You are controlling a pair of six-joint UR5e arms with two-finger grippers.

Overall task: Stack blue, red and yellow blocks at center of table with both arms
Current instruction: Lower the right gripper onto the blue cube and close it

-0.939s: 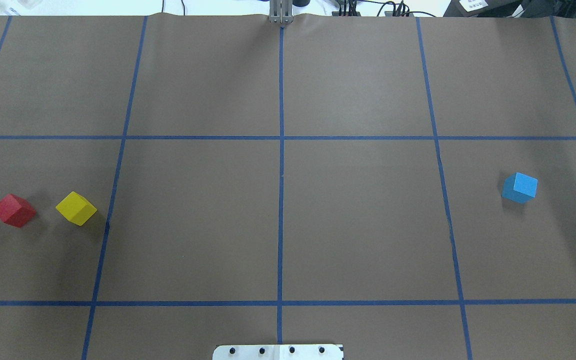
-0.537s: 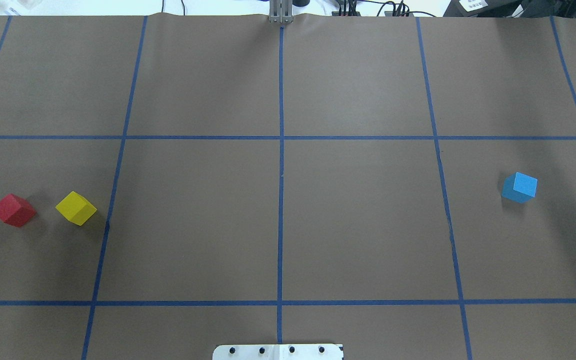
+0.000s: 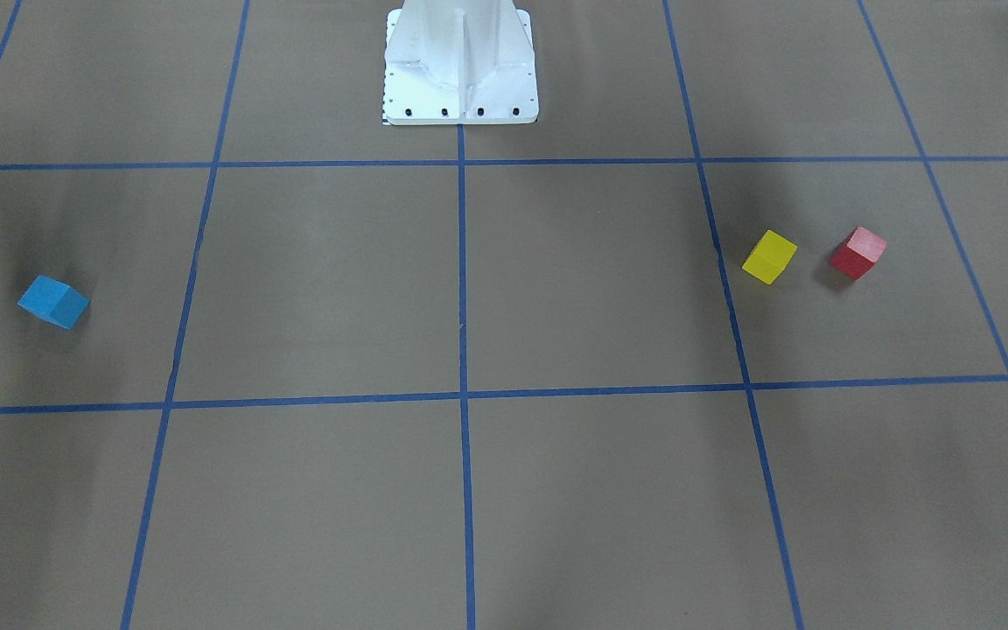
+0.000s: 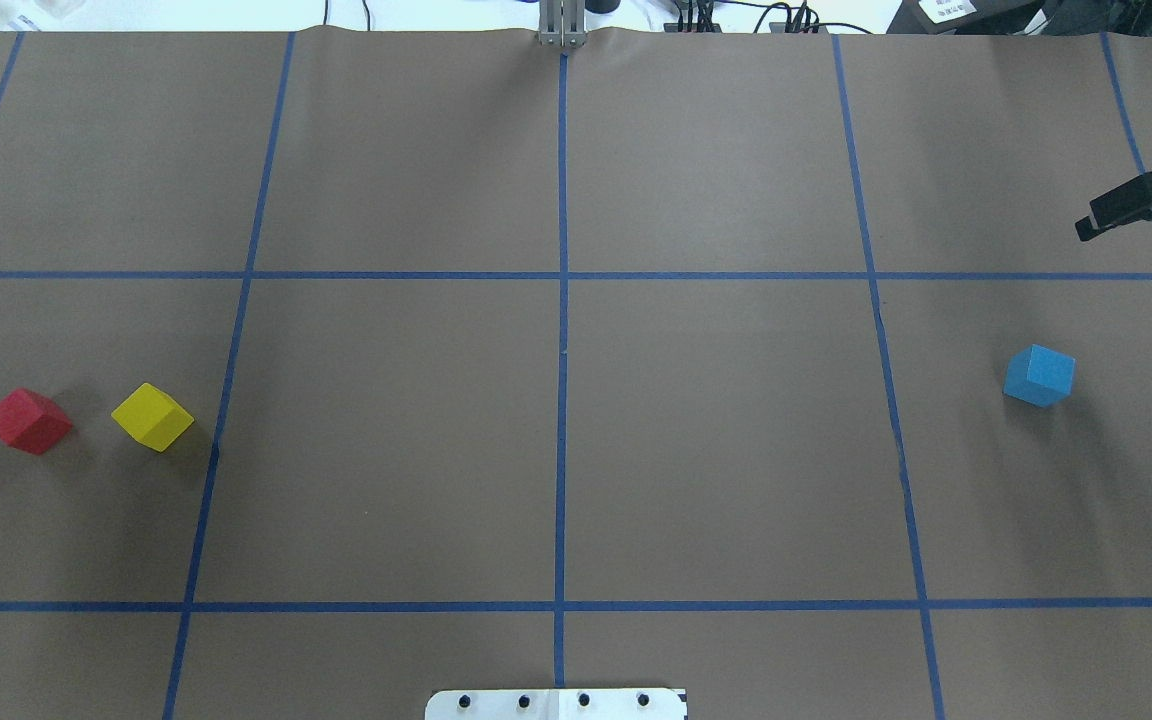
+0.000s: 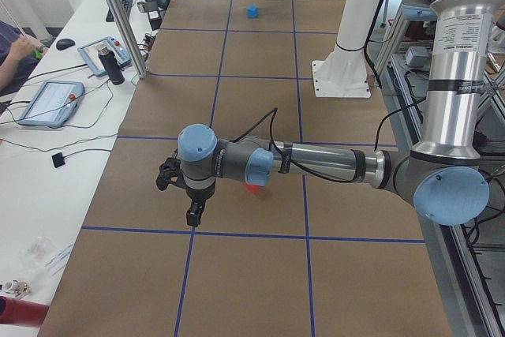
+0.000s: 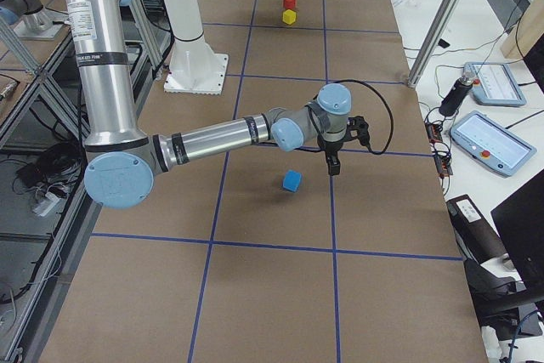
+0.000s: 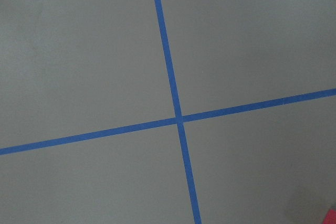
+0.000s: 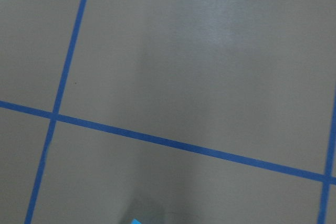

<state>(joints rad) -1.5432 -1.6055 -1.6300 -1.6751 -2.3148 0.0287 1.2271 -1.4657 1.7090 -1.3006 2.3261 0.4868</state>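
Three wooden cubes lie singly on the brown paper-covered surface (image 4: pixel 736 450) with its blue tape grid, none stacked. On my left side sit the red cube (image 4: pixel 29 421) and the yellow cube (image 4: pixel 152 416), near each other but not touching, the yellow one closer to the middle. The blue cube (image 4: pixel 1038 376) sits well apart from them on my right side.

My right hand (image 4: pixel 1094 218) hangs above the surface near the blue cube, on its far side from the robot's white base plate (image 3: pixel 460 70). At the front view's edge two dark fingertips show with a gap between them, so I read it as released and holding nothing. My left hand (image 5: pixel 192 209) points down beside the red cube; whether it is released or clenched I cannot tell.
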